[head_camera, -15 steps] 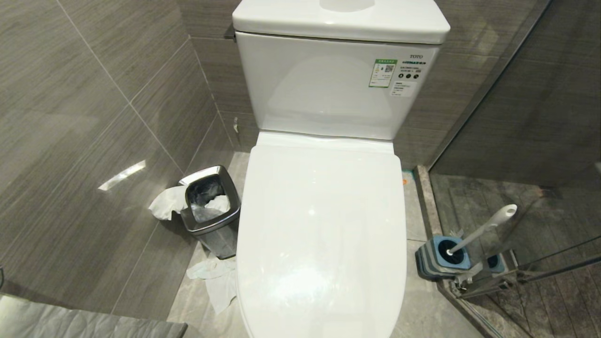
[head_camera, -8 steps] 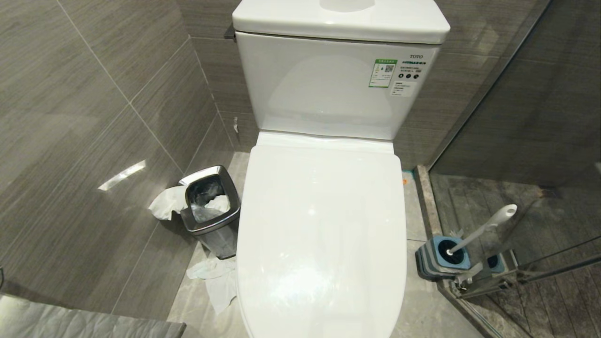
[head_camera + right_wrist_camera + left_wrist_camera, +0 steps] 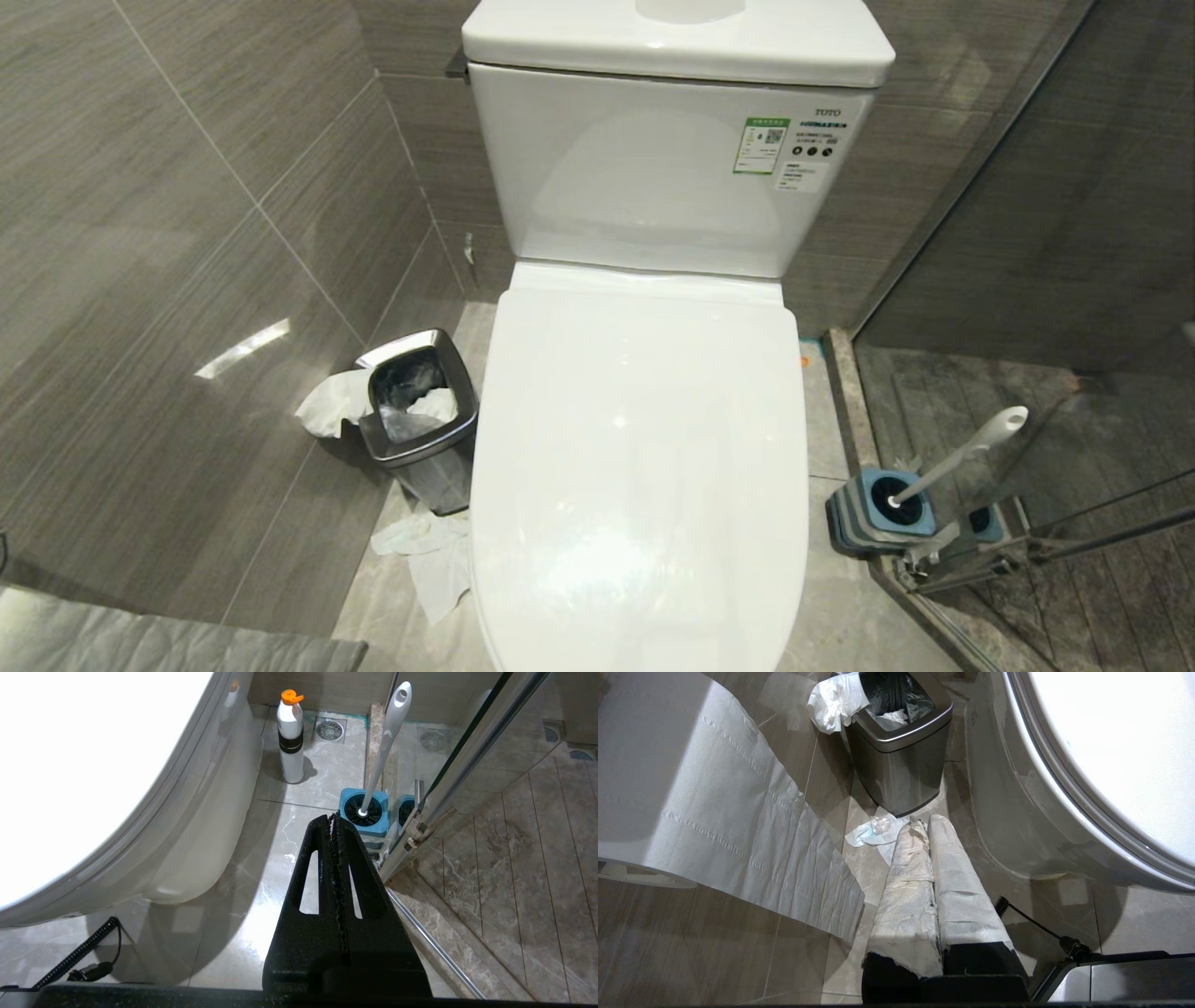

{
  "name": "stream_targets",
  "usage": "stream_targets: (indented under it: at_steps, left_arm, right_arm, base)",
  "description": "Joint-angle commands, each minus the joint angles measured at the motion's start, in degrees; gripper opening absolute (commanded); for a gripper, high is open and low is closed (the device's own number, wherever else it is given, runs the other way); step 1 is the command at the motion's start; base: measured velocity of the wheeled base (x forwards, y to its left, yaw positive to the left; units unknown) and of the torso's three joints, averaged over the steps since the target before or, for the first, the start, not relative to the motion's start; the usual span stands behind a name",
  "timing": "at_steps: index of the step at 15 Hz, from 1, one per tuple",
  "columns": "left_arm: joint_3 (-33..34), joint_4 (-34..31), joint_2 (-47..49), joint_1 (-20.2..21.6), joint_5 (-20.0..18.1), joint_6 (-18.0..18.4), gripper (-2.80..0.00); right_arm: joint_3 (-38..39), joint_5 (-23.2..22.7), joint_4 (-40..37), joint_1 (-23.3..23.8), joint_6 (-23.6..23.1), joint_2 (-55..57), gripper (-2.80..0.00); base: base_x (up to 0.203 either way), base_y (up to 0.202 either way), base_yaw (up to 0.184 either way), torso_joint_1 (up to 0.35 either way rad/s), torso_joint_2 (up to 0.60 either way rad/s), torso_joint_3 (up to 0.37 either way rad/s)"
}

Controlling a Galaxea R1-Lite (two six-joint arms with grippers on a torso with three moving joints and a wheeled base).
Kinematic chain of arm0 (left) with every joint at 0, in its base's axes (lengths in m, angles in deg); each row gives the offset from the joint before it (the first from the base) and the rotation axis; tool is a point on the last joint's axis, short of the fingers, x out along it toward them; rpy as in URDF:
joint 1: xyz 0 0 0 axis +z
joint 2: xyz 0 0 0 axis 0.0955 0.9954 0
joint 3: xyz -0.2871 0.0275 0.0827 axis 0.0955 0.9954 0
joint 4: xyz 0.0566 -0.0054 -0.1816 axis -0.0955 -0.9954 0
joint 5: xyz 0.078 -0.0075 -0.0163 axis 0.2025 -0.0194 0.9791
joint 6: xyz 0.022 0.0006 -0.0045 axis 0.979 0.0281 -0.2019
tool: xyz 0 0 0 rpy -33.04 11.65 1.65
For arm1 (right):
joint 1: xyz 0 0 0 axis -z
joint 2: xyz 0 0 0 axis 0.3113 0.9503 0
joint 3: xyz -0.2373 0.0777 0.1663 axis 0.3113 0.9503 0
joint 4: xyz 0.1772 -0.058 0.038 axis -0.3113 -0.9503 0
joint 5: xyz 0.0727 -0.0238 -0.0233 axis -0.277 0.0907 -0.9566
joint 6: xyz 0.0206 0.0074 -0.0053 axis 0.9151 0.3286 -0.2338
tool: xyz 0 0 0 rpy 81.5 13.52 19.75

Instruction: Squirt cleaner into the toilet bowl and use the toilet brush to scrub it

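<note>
Nothing has moved since the earlier frames: every object in the head view sits where it was a second ago.

Filling the middle of the scene is the toilet bowl (image 3: 644, 448), a large glossy white ceramic toilet whose white plastic lid is down, so its basin is hidden. A green-and-white sticker (image 3: 761, 145) sits on the front of its tank. On the robot's left, close beside the toilet, stands a small square steel waste bin (image 3: 417, 420) lined with a black bag, with a wad of white tissue (image 3: 329, 403) draped over its far rim and crumpled white paper (image 3: 429, 555) on the floor at its base. A broad strip of white toilet paper (image 3: 738, 826) hangs in the left wrist view.

On the robot's right, near the glass shower door (image 3: 467, 760), the toilet brush (image 3: 962, 453), a slim white plastic handle with a rounded, holed end, leans in its squarish blue-and-grey striped holder (image 3: 873, 518). Farther back beside the toilet's base stands an upright white bottle with an orange cap (image 3: 290, 737).

Both arms are low beside the toilet. Wrapped in white paper, the left gripper (image 3: 930, 823) has its fingers pressed together, holding nothing. Black and bare, the right gripper (image 3: 332, 821) is likewise closed tight and empty, pointing toward the brush holder.
</note>
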Motion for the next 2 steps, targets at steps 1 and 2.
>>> stream_targets:
  at_steps: [1,2]
  left_arm:
    - [-0.01,-0.02,0.05,0.0,-0.01,-0.04,-2.8]
    - [-0.01,-0.02,0.05,0.0,-0.01,-0.04,-2.8]
  right_arm:
    - [0.0,-0.06,0.0,0.0,0.03,0.05,-2.8]
    - [0.0,-0.06,0.0,0.0,0.03,0.05,-2.8]
  base:
    - [0.0,0.0,0.0,0.0,0.0,0.0]
    - [0.0,0.0,0.0,0.0,0.0,0.0]
